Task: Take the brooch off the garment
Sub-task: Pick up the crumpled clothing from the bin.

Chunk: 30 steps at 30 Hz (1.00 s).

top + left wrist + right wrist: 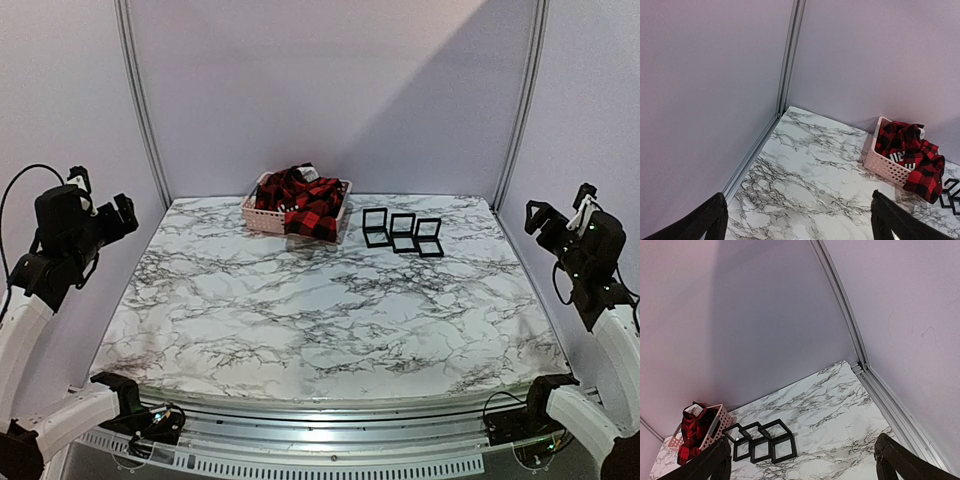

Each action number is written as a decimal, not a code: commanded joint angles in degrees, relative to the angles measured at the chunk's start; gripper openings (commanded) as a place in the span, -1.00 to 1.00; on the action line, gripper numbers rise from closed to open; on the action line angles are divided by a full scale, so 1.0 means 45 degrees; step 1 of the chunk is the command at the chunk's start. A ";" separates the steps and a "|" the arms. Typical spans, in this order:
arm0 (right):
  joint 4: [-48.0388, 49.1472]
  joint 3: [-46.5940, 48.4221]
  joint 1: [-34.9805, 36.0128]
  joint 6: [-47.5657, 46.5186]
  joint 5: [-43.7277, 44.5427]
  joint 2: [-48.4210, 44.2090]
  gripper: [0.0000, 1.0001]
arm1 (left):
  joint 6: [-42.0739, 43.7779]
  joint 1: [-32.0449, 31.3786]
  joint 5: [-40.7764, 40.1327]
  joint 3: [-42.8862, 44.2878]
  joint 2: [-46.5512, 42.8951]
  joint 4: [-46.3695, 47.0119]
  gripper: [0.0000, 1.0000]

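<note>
The garment (300, 198), a red-and-black plaid shirt, lies bunched in a pink basket (258, 220) at the back middle of the marble table. It also shows in the left wrist view, garment (912, 150) in basket (885, 169), and in the right wrist view, garment (690, 432). White lettering shows on a fold. The brooch is hidden from every view. My left gripper (120, 215) hangs raised off the table's left edge, open and empty (797, 212). My right gripper (540, 218) hangs raised off the right edge, open and empty (802, 452).
Three open black display boxes (402, 232) stand in a row to the right of the basket, also seen as boxes (762, 442). Grey walls with metal corner posts (787, 65) enclose the table (320, 320) at the back and sides.
</note>
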 commanded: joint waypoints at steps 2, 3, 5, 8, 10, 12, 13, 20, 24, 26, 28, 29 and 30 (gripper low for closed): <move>-0.0607 0.0484 -0.0024 -0.0091 0.0092 0.0107 0.98 | 0.0052 0.0127 -0.0001 -0.0040 0.0166 0.0120 0.99; -0.0687 0.0520 -0.0024 -0.0129 0.0065 0.0112 0.98 | 0.0025 0.0118 -0.0003 -0.0031 0.0204 0.0116 0.99; -0.0864 0.0643 -0.0023 -0.0231 0.0002 0.0188 0.98 | 0.0016 0.0117 -0.0065 -0.0031 0.0235 0.0106 0.99; -0.1185 0.0853 -0.0024 -0.0358 -0.0025 0.0293 0.98 | 0.0195 0.0150 -0.0593 -0.0194 0.0264 0.0094 0.99; -0.1237 0.0816 -0.0024 -0.0313 -0.0012 0.0223 0.98 | 0.0366 0.0137 -0.0810 -0.0216 0.0434 0.0011 0.99; -0.1269 0.0772 -0.0024 -0.0341 -0.0373 0.0052 0.98 | 0.0501 0.0058 -0.0007 -0.0072 0.0837 -0.0070 0.97; -0.1289 0.0771 -0.0024 -0.0346 -0.0647 0.0025 0.97 | 0.0362 -0.0083 0.0338 0.0070 0.1130 -0.0140 0.94; -0.1760 0.1110 0.0040 -0.0272 -0.3006 0.0665 0.98 | -0.0093 -0.3530 0.0069 0.2006 0.4020 -0.0249 0.90; -0.1682 0.0989 0.0298 0.0014 -0.3909 0.0996 0.98 | -0.0350 -0.5114 0.0137 0.3649 0.6097 0.0142 0.92; -0.1629 0.0938 0.0406 0.0094 -0.4290 0.1097 0.97 | -0.0468 -0.5690 0.0380 0.4494 0.7277 0.0360 0.92; -0.1465 0.0833 0.0479 0.0201 -0.4617 0.1145 0.98 | -0.0670 -0.6139 0.0748 0.5299 0.8524 0.0658 0.93; -0.1333 0.0756 0.0515 0.0247 -0.4769 0.1138 0.98 | -0.0715 -0.6358 0.0904 0.5671 0.9125 0.0849 0.97; -0.1202 0.0661 0.0522 0.0314 -0.4915 0.1115 0.98 | -0.0738 -0.6639 0.0994 0.6052 0.9771 0.1012 0.99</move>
